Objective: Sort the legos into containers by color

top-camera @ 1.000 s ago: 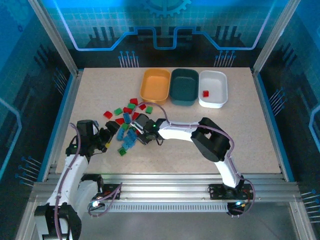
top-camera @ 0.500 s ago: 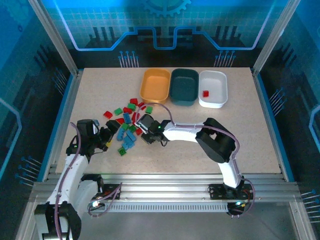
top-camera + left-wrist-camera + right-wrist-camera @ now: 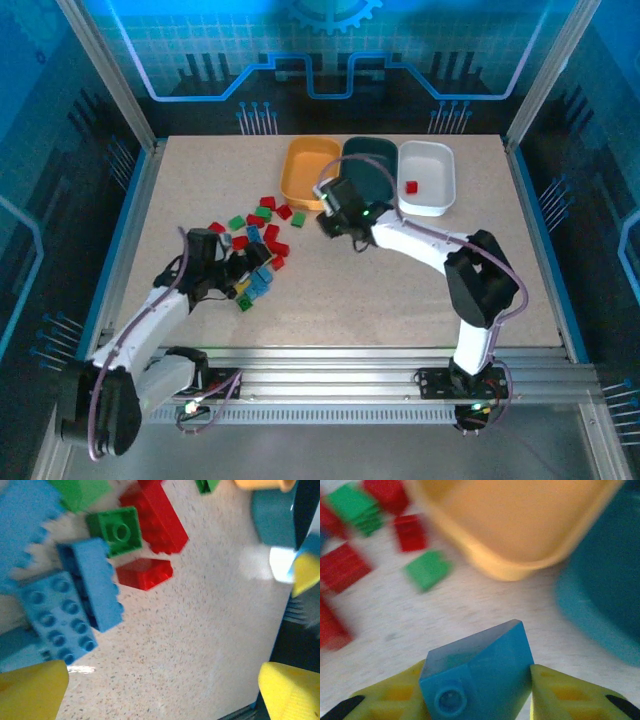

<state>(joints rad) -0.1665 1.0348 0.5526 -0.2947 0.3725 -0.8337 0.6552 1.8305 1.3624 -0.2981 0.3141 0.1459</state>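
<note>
- A blue lego brick [image 3: 477, 672] is sitting clamped between the jaws of the right gripper [image 3: 479, 702], well above the tabletop on the near side of the orange-yellow bin [image 3: 308, 172] and the dark teal bin [image 3: 378, 160].
- A single red brick [image 3: 411, 186] is lying in the white bin [image 3: 430, 165], rightmost in the far row.
- Red, green and blue legos [image 3: 258, 235] are lying scattered left of centre on the speckled table [image 3: 400, 290].
- The left gripper [image 3: 160, 695] is hovering at the pile's near edge, jaws spread wide, gripping nothing.
</note>
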